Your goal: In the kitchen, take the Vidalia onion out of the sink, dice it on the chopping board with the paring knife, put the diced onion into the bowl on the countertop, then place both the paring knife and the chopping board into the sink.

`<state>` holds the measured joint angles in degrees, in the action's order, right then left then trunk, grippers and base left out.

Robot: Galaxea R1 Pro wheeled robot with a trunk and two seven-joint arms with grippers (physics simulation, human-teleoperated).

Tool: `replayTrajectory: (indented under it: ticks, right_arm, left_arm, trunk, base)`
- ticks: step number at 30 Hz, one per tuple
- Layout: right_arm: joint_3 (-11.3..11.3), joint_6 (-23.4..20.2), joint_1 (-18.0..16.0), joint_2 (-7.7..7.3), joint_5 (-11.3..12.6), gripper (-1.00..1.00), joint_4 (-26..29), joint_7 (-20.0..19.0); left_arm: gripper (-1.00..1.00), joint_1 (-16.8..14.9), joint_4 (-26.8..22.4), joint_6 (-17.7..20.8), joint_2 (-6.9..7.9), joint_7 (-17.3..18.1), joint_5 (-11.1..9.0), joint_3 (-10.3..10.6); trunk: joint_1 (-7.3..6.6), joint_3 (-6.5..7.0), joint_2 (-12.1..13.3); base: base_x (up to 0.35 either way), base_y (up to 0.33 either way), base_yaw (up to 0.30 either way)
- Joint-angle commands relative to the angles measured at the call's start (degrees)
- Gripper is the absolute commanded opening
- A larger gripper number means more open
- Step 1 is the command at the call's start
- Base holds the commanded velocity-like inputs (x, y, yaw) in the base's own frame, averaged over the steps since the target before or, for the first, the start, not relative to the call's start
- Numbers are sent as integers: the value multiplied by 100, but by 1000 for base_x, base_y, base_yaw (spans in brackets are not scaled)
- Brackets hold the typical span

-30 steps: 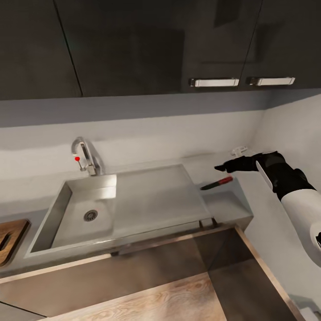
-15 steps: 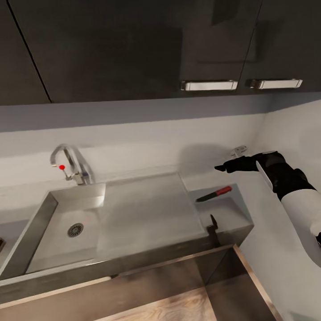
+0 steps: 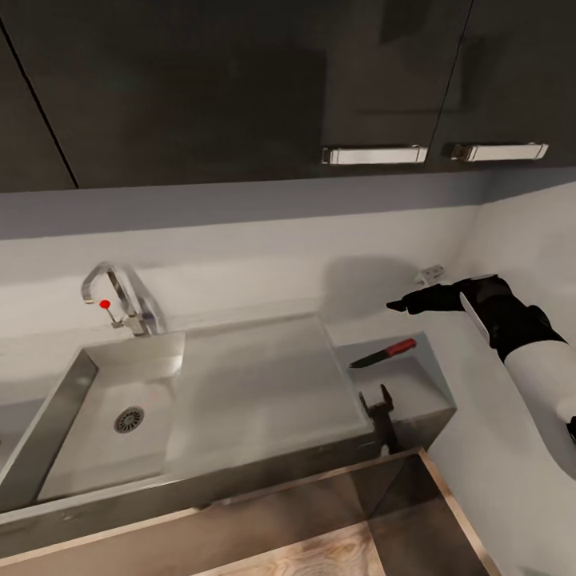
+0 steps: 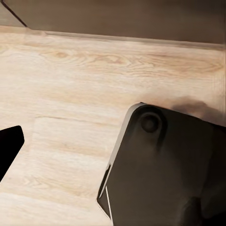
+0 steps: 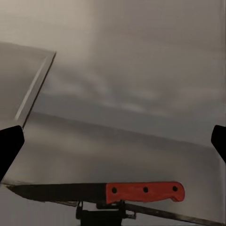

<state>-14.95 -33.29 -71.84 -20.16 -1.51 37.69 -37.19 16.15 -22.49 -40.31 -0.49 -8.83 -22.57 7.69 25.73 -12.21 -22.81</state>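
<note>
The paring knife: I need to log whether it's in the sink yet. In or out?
Out. The paring knife lies flat on the countertop to the right of the sink.

The sink (image 3: 48,432) is cut off at the head view's left edge, its near-left corner out of frame. The right gripper (image 5: 113,141) shows just two dark fingertips (image 5: 9,148) at the right wrist view's edges. The paring knife (image 5: 101,192) lies in full view near that picture's bottom edge.

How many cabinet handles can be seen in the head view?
2. One handle is on the dark upper cabinet above the knife; the other handle is just right of it. More may lie outside the view.
</note>
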Motion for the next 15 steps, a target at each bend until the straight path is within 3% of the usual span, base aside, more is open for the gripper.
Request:
replayTrajectory:
  ticks: [1,7,15]
  right_arm:
    - [-19,-19,-5,-6,-16,100,-12,-17]
    - [-17,-19,-5,-6,-16,100,-25,-17]
    - [-17,2,-5,-14,-24,100,-192,-30]
  left_arm:
    - [100,2,-11,-13,5,-58,-17,48]
    - [100,2,-10,-14,5,-57,-17,48]
    - [100,2,-10,-14,5,-65,-20,45]
  trunk:
    - [6,-10,-11]
    - [6,-11,-11]
    - [6,-21,-11]
  base:
    - [221,-154,0]
    - [229,-182,45]
    - [209,-172,231]
